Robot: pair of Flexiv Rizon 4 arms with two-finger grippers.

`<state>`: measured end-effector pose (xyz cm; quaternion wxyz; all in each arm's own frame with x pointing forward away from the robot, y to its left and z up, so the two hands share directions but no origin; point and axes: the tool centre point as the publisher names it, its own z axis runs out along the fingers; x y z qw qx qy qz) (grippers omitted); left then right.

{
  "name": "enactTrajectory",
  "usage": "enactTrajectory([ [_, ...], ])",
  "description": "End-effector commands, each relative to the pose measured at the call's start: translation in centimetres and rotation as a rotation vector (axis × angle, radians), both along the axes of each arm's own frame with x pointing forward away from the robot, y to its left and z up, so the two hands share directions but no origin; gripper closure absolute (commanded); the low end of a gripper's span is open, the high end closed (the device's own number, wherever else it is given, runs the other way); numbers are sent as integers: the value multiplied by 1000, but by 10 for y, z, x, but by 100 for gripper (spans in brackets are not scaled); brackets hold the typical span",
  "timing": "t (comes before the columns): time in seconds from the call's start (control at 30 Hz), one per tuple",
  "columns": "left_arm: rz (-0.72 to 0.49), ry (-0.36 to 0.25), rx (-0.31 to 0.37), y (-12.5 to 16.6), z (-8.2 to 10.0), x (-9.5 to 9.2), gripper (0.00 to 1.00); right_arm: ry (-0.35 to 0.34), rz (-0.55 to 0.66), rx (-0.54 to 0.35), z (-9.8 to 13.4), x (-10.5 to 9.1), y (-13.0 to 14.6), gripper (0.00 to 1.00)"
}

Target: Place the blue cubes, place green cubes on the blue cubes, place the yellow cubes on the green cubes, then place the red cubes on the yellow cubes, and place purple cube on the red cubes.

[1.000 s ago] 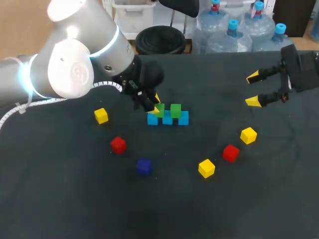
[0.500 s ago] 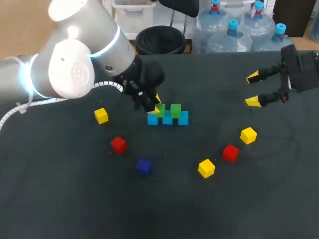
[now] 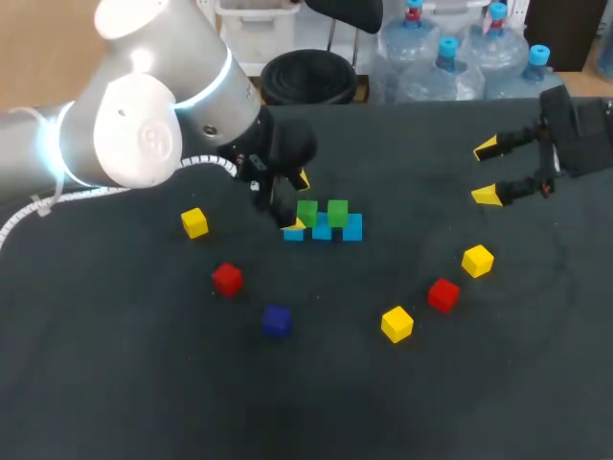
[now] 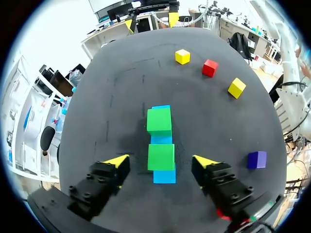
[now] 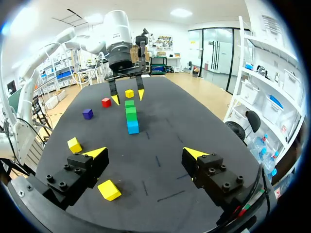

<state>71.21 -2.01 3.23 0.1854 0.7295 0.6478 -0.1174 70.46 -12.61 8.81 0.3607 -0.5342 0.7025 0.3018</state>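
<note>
Blue row (image 3: 351,228) is down with two greens (image 3: 337,211) on top, so I judge layers one and two done. My left gripper (image 4: 160,160) sits at the row's end, spread wide either side of the nearer green and touching nothing. Left to place: three yellows (image 3: 194,222), two reds (image 3: 227,279) and the purple (image 3: 277,320), all loose around the blue row. Right gripper (image 3: 487,172) is spread and empty, well off to the row's right.

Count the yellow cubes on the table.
3. One yellow cube lies left of the stack; a second and a third flank the right-hand red cube. None appears hidden.
</note>
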Motion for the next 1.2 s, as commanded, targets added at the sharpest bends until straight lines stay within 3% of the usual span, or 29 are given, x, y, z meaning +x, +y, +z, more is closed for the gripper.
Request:
enactTrajectory([
  [0.03, 1, 3, 4, -1, 1, 3, 0, -1, 0, 1, -1, 0, 0, 0],
  [0.53, 36, -37, -22, 10, 26, 7, 0, -1, 0, 1, -1, 0, 0, 0],
  [1.2, 2, -15, -22, -4, 12, 3, 0, -1, 0, 1, -1, 0, 0, 0],
])
